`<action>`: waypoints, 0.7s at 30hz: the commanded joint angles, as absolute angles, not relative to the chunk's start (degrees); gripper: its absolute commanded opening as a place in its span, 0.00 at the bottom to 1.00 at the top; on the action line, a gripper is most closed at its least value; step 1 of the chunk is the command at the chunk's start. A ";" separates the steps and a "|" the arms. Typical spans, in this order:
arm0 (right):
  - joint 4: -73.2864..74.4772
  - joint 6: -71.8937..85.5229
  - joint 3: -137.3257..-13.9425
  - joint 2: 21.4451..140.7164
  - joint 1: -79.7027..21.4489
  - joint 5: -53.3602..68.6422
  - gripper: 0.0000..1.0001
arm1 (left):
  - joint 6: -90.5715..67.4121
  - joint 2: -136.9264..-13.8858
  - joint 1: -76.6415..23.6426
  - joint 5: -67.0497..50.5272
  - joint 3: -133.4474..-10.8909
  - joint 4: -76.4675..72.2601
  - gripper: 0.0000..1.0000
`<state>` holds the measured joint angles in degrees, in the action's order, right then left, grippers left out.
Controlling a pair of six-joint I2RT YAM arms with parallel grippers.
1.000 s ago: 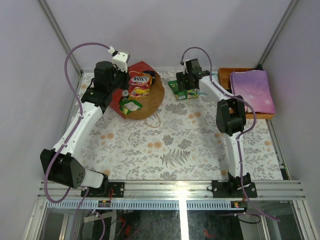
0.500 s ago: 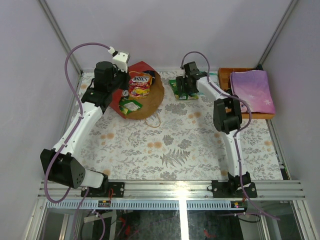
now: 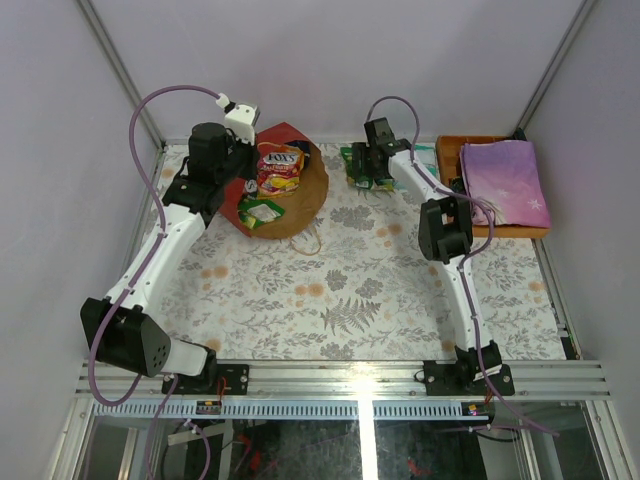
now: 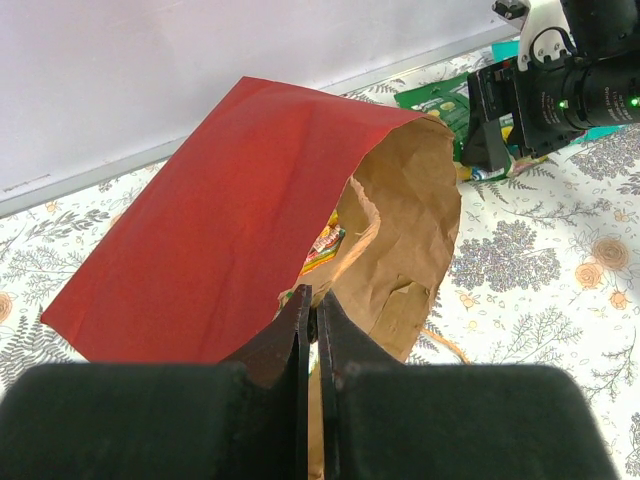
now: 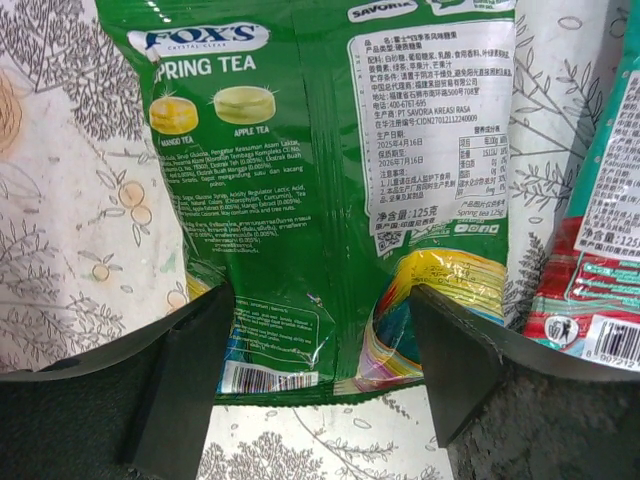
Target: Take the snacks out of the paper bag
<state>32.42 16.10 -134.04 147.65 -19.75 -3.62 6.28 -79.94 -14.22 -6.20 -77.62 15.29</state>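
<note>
The paper bag [image 3: 300, 195], red outside and brown inside, lies on its side at the back left with its mouth open toward the right; it also shows in the left wrist view [image 4: 220, 230]. Inside it I see a yellow-red packet [image 3: 280, 168] and a green packet [image 3: 260, 212]. My left gripper [image 3: 240, 170] [image 4: 312, 300] is shut on the bag's rim. My right gripper [image 3: 366, 168] [image 5: 320, 330] is open, its fingers either side of a green packet [image 5: 300, 150] lying flat on the table. A teal-and-red packet [image 5: 600, 210] lies just right of it.
A wooden tray [image 3: 452, 150] with a purple cloth [image 3: 505, 180] on it stands at the back right. The bag's string handle [image 3: 312, 240] trails onto the floral tablecloth [image 3: 340, 290]. The rear wall is close behind the bag and packets.
My right arm's elbow has swung left and the right gripper has shifted slightly toward the back over the green packet. The left arm and the bag have not moved.
</note>
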 commanded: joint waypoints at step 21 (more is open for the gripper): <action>20.69 18.88 -135.09 139.09 -16.12 -0.05 0.93 | 6.34 -79.44 -14.56 -3.65 -77.99 11.38 0.00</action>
